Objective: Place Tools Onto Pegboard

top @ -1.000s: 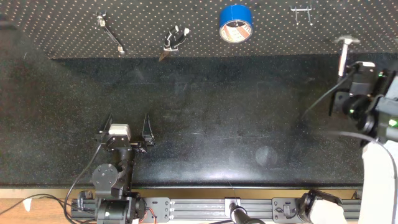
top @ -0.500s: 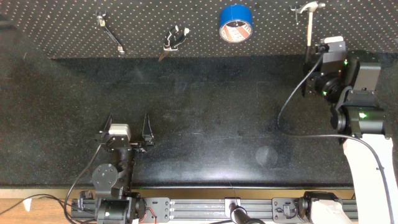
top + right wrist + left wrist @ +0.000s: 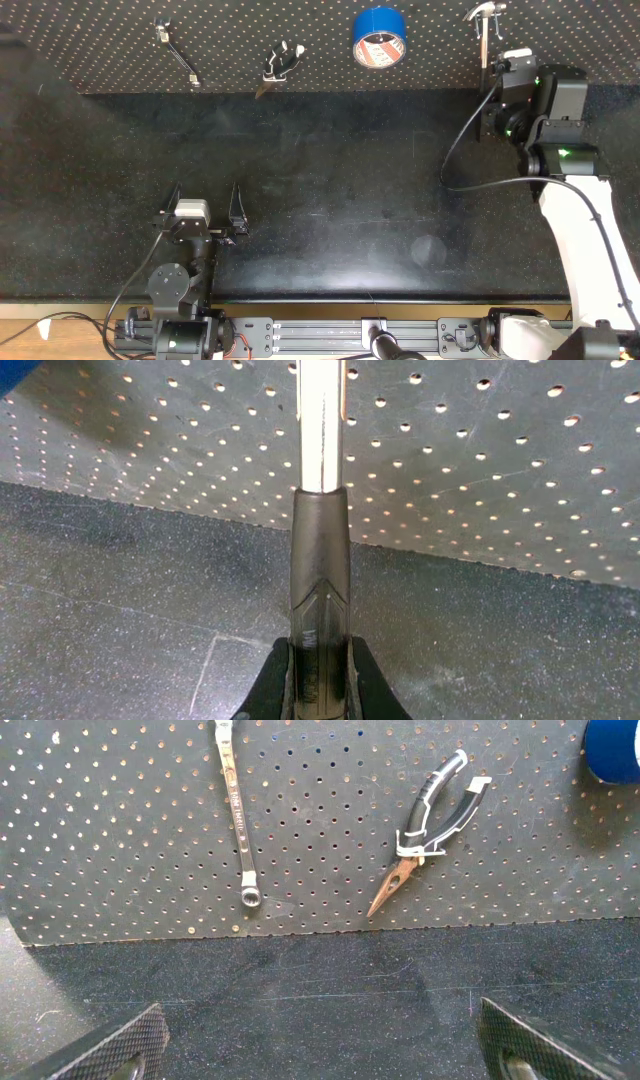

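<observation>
We see R gripper (image 3: 320, 695) clamped on hammer (image 3: 321, 550) handle, shaft up against pegboard (image 3: 500, 470); L gripper (image 3: 322, 1045) wide apart, well above table (image 3: 300, 990)

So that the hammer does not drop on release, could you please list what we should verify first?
1. Right gripper, jaws shut on the black-handled steel hammer: ok.
2. Hammer head hooked on the black perforated pegboard: cannot tell.
3. Hammer shaft straight up from the jaws: ok.
4. Blue tape roll apart from the hammer: ok.
5. Left gripper far from the pegboard, jaws open: ok.
</observation>
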Robot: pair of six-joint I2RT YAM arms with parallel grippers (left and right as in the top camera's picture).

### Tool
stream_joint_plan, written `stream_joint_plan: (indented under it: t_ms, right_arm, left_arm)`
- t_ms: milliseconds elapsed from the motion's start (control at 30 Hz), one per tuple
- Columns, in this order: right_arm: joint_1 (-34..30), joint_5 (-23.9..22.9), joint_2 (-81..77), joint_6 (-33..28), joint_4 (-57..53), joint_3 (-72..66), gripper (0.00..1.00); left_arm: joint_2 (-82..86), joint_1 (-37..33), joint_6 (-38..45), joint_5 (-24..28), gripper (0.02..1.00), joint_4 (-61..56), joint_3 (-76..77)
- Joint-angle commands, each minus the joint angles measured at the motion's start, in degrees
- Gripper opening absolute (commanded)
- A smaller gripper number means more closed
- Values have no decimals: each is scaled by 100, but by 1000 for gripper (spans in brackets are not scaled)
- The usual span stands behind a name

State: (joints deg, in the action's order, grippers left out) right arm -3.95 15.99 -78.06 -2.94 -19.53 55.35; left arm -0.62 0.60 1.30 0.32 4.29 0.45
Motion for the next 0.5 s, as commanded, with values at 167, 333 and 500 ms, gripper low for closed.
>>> stream_joint_plan:
  t_ms: [167, 333, 500]
  right_arm:
    - [39, -50, -122, -79, 190, 39, 706]
    - [39, -50, 4, -76, 186, 37, 965]
    - [-17, -743, 1303, -74, 330, -868, 967]
  left_arm:
    - [44, 17, 50, 37, 996, 44, -13]
    - [44, 17, 50, 37, 996, 44, -13]
    - [44, 17, 50, 37, 996, 44, -13]
